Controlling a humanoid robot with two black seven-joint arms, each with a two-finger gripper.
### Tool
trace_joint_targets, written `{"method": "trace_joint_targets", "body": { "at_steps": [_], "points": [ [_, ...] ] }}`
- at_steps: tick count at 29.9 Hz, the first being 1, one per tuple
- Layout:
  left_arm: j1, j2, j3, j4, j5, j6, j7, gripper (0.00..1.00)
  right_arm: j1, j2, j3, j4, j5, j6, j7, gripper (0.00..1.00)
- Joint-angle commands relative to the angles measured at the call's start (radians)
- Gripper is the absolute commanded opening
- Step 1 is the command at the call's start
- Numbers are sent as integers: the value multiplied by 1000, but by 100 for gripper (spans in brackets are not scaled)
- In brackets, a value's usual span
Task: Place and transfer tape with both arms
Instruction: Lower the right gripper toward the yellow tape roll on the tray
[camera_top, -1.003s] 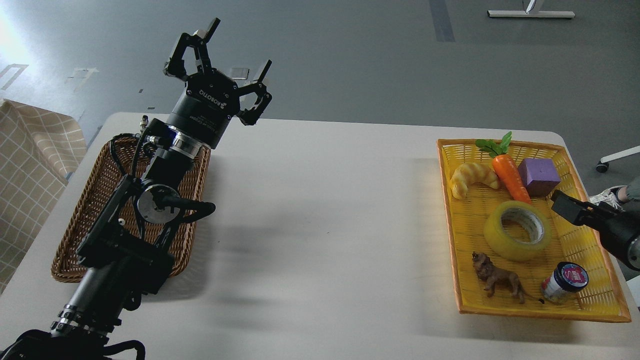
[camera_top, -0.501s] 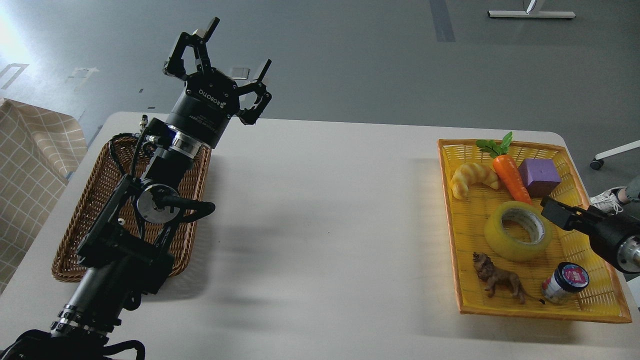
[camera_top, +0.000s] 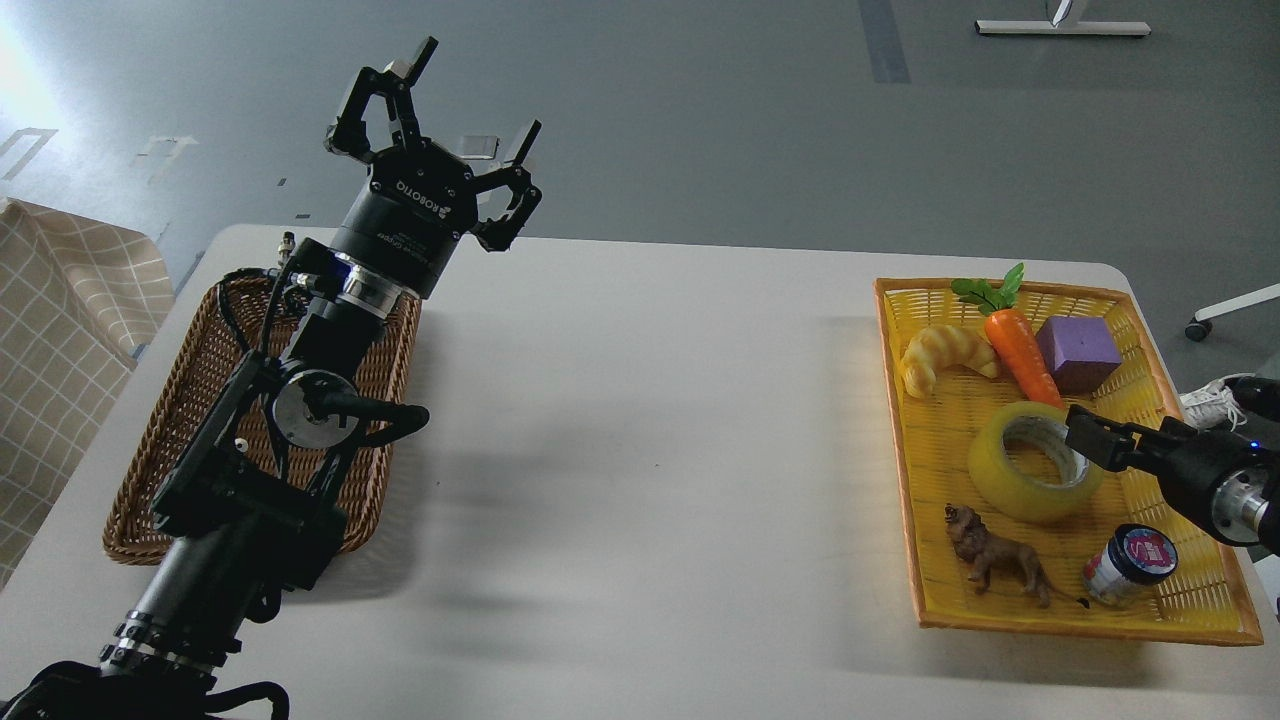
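The tape (camera_top: 1005, 472), a translucent yellow roll with a pale core, lies flat in the middle of the yellow tray (camera_top: 1060, 620) at the right. My right gripper (camera_top: 1092, 440) comes in from the right edge and hovers over the roll's right rim, overlapping it. It is seen dark and end-on, so I cannot tell its two fingers apart. My left gripper (camera_top: 483, 88) is open and empty, raised high above the table's far left, over the wicker basket's far corner.
The tray also holds a croissant toy (camera_top: 940, 355), a carrot (camera_top: 1020, 355), a purple cube (camera_top: 1077, 352), a lion figure (camera_top: 995, 565) and a small jar (camera_top: 1130, 565). A brown wicker basket (camera_top: 190, 400) sits at the left under my left arm.
My right gripper has moved left and a little down, from beside the tape's right edge to over its rim. The left arm has not moved.
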Motion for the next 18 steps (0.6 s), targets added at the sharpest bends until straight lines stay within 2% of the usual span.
{"method": "trace_joint_targets", "body": {
  "at_steps": [1, 18],
  "points": [
    [2, 0, -1, 0, -2, 0, 0, 99, 5, 6, -17, -11, -1, 0, 0, 98],
    [2, 3, -9, 0, -5, 0, 0, 99, 1, 44, -54, -39, -1, 0, 0, 95]
  ]
}}
